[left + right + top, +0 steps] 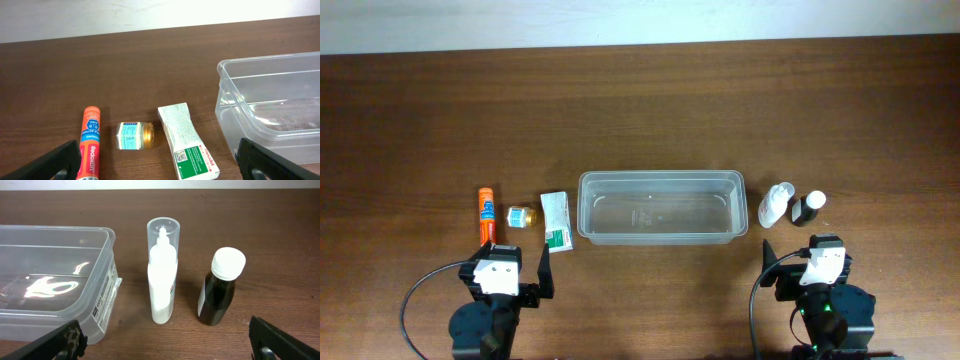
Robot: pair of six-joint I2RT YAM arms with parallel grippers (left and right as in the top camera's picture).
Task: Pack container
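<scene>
Midway between the left and right edges of the dark brown wooden table (640, 100), nearer the front edge than the back, sits the clear rectangular plastic container (662, 176), its long sides parallel to the front edge. At the front edge, the left gripper (512, 258) and right gripper (807, 255) both hang with claws spread wide, holding nothing.

A green-and-white flat box (556, 222) lies just beside the container's left end, between that wall and the left claw's line of reach. Further toward the left edge lies an orange cylindrical tube (486, 213).

Off the container's right end, a white spray bottle with a clear cap (776, 204) stands upright, and a dark bottle with a white screw cap (809, 208) stands just beside it, both directly ahead of the right claw. Between the box and the orange tube, a small gold-lidded jar (521, 216) rests on its side.
</scene>
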